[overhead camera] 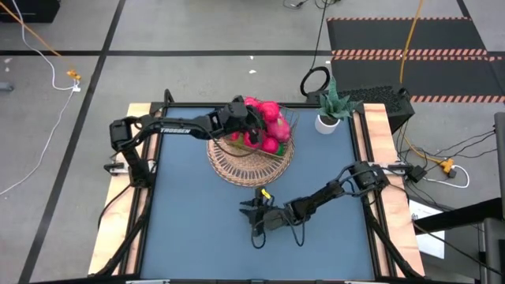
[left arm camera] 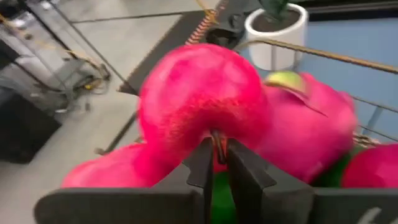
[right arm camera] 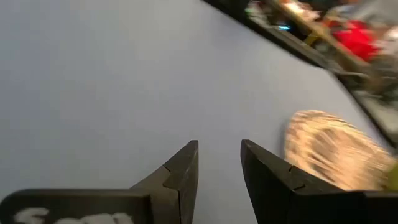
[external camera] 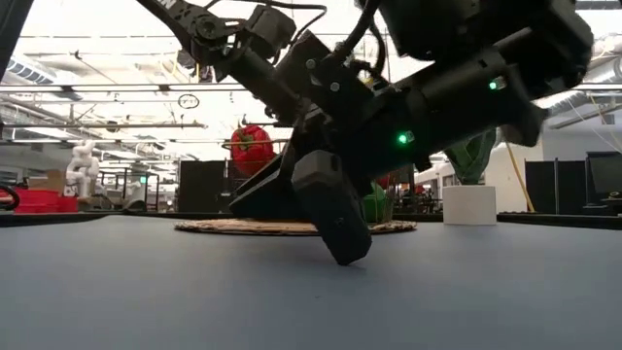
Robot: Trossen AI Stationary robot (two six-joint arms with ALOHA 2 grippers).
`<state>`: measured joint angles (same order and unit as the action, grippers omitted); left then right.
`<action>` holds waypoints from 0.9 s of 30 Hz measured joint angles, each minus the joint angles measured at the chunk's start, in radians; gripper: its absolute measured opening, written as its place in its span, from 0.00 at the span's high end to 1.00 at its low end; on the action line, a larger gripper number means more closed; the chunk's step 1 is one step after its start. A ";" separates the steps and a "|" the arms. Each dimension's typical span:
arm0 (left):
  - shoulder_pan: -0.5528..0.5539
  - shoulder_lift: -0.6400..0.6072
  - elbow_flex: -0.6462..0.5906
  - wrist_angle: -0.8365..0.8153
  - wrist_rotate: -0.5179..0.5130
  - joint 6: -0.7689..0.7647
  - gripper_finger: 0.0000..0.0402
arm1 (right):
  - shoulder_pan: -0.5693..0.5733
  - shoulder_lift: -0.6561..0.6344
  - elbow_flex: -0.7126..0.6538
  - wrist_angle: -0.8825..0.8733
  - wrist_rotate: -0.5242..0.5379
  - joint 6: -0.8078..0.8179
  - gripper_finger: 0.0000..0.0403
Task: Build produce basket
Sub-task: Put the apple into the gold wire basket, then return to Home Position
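Left fingers (left arm camera: 214,163) nearly closed at pink produce (left arm camera: 199,99), basket (overhead camera: 237,164)

Smooth pink produce (left arm camera: 199,99), rough tan wicker basket (overhead camera: 245,164) with thin wire frame, matt blue tabletop (overhead camera: 197,229).

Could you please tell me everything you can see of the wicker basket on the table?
The basket is a round, flat, tan woven tray lying on the blue table, toward its far edge. A thin wire frame rises over its far half, where pink-red produce is piled. Its near half is bare weave. The left gripper is over the pile; the white pot stands apart, to its right.
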<state>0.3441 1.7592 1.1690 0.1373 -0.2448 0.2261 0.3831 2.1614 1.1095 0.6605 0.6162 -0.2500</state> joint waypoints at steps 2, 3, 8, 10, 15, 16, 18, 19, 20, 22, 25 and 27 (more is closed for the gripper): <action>-0.008 -0.003 0.000 0.000 -0.042 -0.004 0.86 | 0.014 -0.005 0.000 -0.004 0.102 -0.019 0.71; -0.012 -0.003 0.000 -0.001 -0.069 -0.004 0.84 | 0.023 -0.012 0.000 -0.012 0.157 -0.047 0.71; -0.056 -0.036 0.000 -0.015 -0.157 0.024 0.75 | 0.069 -0.073 -0.008 -0.021 0.447 -0.200 0.71; -0.084 -0.075 0.000 -0.036 -0.159 0.021 0.72 | 0.084 -0.136 -0.027 -0.013 0.496 -0.220 0.71; -0.196 -0.220 -0.002 -0.174 -0.140 0.004 0.68 | 0.096 -0.428 -0.218 0.013 0.428 -0.144 0.73; -0.219 -0.252 -0.012 -0.185 -0.139 -0.001 0.68 | 0.096 -0.505 -0.277 0.035 0.400 -0.116 0.75; -0.266 -0.322 -0.058 -0.172 -0.142 -0.021 0.67 | 0.095 -0.659 -0.403 0.084 0.321 -0.046 0.78; -0.289 -0.354 -0.100 -0.146 -0.148 -0.034 0.67 | 0.092 -0.740 -0.470 0.097 0.266 -0.007 0.80; -0.312 -0.379 -0.146 -0.096 -0.149 -0.046 0.67 | 0.089 -0.816 -0.538 0.107 0.199 0.034 0.82; -0.357 -0.429 -0.267 0.030 -0.147 -0.056 0.67 | 0.088 -0.966 -0.672 0.127 0.077 0.120 0.86; -0.406 -0.486 -0.452 0.231 -0.145 -0.065 0.67 | 0.090 -1.160 -0.836 0.186 0.009 0.233 0.94; -0.426 -0.518 -0.558 0.361 -0.149 -0.055 0.67 | 0.090 -1.270 -0.913 0.206 0.008 0.268 0.98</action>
<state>-0.0823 1.2413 0.6115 0.4986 -0.3937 0.1709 0.4736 0.8915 0.1961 0.8666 0.6245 0.0181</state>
